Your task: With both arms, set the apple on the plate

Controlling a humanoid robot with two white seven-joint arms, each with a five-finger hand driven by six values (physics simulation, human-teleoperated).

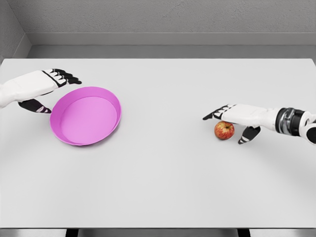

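My right hand [236, 120] hovered over the apple [224, 130], palm down, fingers spread and relaxed, gripping nothing; the fingertips reached past the fruit toward the middle of the surface [163, 187], the thumb hung down just beside it on the wrist side; whether the palm touched the apple I could not tell. The apple sat upright on the surface directly beneath that hand, on my right, well apart from the plate [86, 115]; being round, it offered no long axis to line up with. My left hand [47, 89] was at the far rim of the plate on my left, fingers extended above the rim and thumb below it, wide and apparently not yet clamped. The right hand was clearly the nearer to the apple, the left the nearer to the plate; so I judged the coming move to turn on closing the right hand downward around the fruit, then carrying it leftward across the gap.
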